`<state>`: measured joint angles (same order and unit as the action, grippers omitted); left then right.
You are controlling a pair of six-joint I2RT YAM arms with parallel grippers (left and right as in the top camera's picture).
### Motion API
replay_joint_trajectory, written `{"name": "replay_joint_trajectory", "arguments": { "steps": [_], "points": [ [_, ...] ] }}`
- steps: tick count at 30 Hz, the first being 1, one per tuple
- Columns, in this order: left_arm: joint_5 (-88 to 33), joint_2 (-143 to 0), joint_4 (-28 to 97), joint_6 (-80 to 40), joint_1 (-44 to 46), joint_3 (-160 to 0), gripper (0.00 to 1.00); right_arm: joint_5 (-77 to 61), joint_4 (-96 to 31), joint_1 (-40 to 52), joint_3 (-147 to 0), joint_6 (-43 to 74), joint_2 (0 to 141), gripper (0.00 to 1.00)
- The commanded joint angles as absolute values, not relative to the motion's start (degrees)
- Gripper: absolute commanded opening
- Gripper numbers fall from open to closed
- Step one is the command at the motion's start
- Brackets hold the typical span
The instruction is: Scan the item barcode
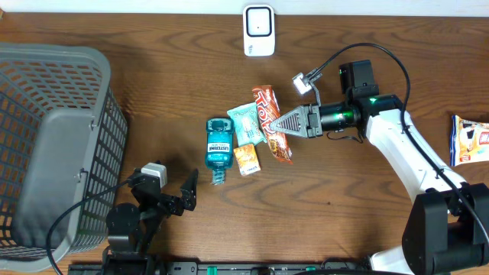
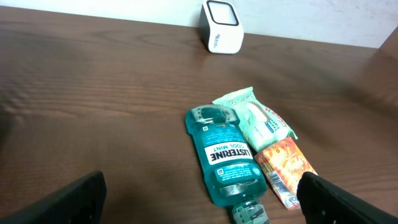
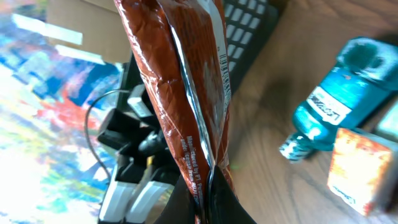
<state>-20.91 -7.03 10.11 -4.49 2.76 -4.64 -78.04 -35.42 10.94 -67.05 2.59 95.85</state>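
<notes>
Near the middle of the bench [image 1: 153,92], your right tool [image 1: 284,126] is closed tight on the middle of the red snack packet [image 1: 267,114], which is just beside the green wipes pack [image 1: 243,121] and near the blue mouthwash bottle [image 1: 218,145]. You can see a barcode [image 3: 224,68] along the packet's seam, and the white scanner [image 1: 259,30] stands well apart at the far edge. Your left tool [image 1: 182,197] is wide and holds nothing.
</notes>
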Motion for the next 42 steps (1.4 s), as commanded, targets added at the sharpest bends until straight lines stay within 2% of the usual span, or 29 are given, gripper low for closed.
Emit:
{"name": "replay_joint_trajectory", "arguments": {
  "steps": [1, 10, 18, 23, 37, 42],
  "points": [
    [-21.63, -7.09, 11.7, -4.4, 2.59, -3.81, 0.98, -83.5, -35.59, 10.81, -68.03, 0.49, 95.42, 0.01],
    [-21.63, -7.09, 11.7, -4.4, 2.59, -3.81, 0.98, -79.07, -37.45, 10.83, -68.01, -0.86, 95.42, 0.01],
    [-21.63, -7.09, 11.7, -4.4, 2.59, -3.81, 0.98, -67.77, -47.51, 11.03, -68.01, -6.63, 95.42, 0.01],
    [-21.63, -7.09, 11.7, -4.4, 2.59, -3.81, 0.98, -67.61, -51.57, 11.03, -68.01, -10.41, 95.42, 0.01],
    [-21.63, -7.09, 11.7, -4.4, 2.59, -3.81, 0.98, -67.79, -52.82, 11.03, -68.01, -10.35, 95.42, 0.01],
    [-21.63, -7.09, 11.7, -4.4, 2.59, -3.81, 0.98, -76.34, -55.05, 11.03, -68.01, -10.41, 95.42, 0.01]
  ]
}}
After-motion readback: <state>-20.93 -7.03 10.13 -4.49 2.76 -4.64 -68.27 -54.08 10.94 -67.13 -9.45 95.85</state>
